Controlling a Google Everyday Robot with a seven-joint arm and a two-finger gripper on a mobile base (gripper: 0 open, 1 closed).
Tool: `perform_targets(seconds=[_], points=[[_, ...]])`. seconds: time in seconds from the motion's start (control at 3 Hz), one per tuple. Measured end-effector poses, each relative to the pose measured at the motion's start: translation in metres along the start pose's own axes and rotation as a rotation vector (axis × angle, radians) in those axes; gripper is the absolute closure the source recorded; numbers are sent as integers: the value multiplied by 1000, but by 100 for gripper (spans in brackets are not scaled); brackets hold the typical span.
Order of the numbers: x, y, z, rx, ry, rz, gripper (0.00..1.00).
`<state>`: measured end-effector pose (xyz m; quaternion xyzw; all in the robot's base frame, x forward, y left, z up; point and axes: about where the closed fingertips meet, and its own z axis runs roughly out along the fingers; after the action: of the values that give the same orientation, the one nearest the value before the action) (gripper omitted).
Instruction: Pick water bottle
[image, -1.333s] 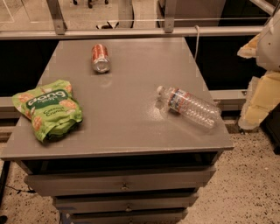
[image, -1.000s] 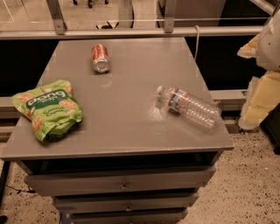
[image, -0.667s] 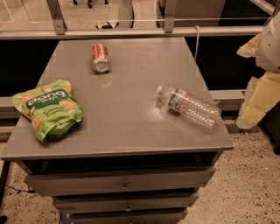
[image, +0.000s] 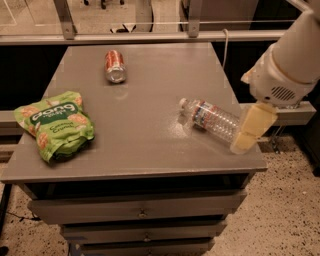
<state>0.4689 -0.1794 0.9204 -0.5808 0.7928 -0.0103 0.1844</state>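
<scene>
The water bottle (image: 212, 119) is clear ribbed plastic with a white cap and a red, white and blue label. It lies on its side on the right part of the grey table (image: 150, 85), cap toward the back left. My gripper (image: 246, 140), cream coloured under the white arm (image: 290, 60), hangs at the table's right front corner. It overlaps the bottle's base end in the view. I cannot tell whether it touches the bottle.
A red-orange soda can (image: 115, 65) lies on its side at the back of the table. A green snack bag (image: 55, 122) lies at the left front. Drawers (image: 140, 212) sit below the tabletop. A metal rail (image: 150, 36) runs behind it.
The arm has swung left from beside the table, and the gripper now sits over the right front corner at the bottle's base. The bottle, can and bag have not moved.
</scene>
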Motion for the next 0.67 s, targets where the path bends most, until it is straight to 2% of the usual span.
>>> perform_targets(seconds=[0.33, 0.67], points=[[-11, -3, 38, -32, -6, 34, 0], [-12, -15, 64, -45, -4, 65, 0]])
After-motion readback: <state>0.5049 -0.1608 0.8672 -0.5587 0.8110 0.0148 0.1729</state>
